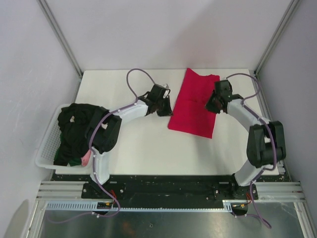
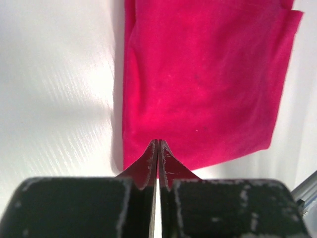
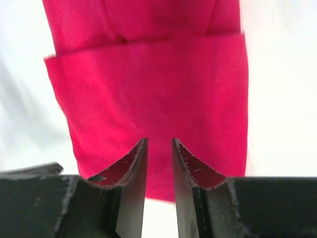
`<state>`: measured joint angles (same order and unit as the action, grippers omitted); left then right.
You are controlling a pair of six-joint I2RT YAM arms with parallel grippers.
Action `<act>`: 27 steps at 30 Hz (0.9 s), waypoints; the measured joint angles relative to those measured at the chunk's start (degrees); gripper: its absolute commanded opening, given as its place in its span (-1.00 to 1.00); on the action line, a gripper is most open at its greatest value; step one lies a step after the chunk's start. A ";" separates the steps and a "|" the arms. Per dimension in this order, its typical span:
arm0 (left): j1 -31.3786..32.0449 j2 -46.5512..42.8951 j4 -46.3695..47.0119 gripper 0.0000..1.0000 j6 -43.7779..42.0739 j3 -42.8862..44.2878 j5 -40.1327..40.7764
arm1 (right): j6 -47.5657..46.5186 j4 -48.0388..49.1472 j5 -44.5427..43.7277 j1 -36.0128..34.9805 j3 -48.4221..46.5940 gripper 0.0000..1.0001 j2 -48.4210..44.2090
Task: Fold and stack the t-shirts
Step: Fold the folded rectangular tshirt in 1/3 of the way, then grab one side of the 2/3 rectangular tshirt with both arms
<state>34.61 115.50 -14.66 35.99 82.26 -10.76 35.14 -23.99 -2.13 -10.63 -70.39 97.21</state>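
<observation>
The crimson-red t-shirt (image 1: 192, 111) lies folded into a long rectangle on the white table, right of centre. My left gripper (image 1: 164, 106) is at its left edge, shut, with no cloth between the fingers; in the left wrist view its tips (image 2: 158, 142) sit over the shirt's (image 2: 198, 84) near corner. My right gripper (image 1: 213, 104) is over the shirt's right edge, open a narrow gap and empty, and the right wrist view (image 3: 159, 142) shows the shirt (image 3: 148, 94) below it. The black t-shirt (image 1: 77, 129) is heaped in the basket, with a bit of pale pink cloth (image 1: 86, 157) under it.
The white lattice basket (image 1: 45, 148) stands at the table's left edge beside the left arm's base. Grey walls and metal frame posts (image 1: 59, 34) close in the table (image 1: 148, 148) at the back and sides.
</observation>
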 measured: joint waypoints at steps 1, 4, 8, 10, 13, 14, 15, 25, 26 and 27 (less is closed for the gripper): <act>0.00 -0.76 0.00 -0.91 0.00 -0.20 -0.02 | 0.24 -0.04 0.04 -0.74 1.81 -0.40 -2.14; 0.11 -2.45 0.04 -0.91 0.00 -0.85 -0.28 | 1.22 -0.02 0.28 -2.08 8.46 -0.41 -7.80; 0.76 -2.80 0.37 -0.92 0.00 -1.95 -1.05 | 2.86 -0.04 0.61 -3.13 18.29 -0.41 -12.87; 1.36 -2.80 0.42 -0.92 0.00 -3.10 -1.49 | 3.61 0.11 0.94 -3.43 22.64 -0.42 -14.23; 2.14 -2.80 0.52 -0.92 0.02 -5.35 -1.66 | 4.26 0.37 1.22 -3.50 27.39 -0.42 -14.78; 2.27 -2.80 0.48 -0.92 0.02 -6.25 -1.68 | 4.37 0.50 1.36 -3.50 28.63 -0.42 -14.80; 2.45 -2.80 0.42 -0.92 0.02 -7.08 -1.66 | 4.94 0.59 1.64 -3.50 29.55 -0.43 -14.91; 2.23 -4.94 0.35 -0.56 -0.24 -11.43 -1.38 | 5.14 0.24 1.36 -2.91 31.45 -0.36 -22.67; 2.05 -5.88 0.37 -0.52 -0.33 -11.80 -1.33 | 5.11 0.24 1.22 -2.73 31.45 -0.35 -23.80; 1.92 -6.67 0.37 -0.49 -0.44 -12.09 -1.27 | 5.07 0.28 1.07 -2.51 31.45 -0.34 -24.70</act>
<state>36.53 108.84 -14.28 35.55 70.17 -12.03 40.21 -23.70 -1.06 -13.15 -38.94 72.51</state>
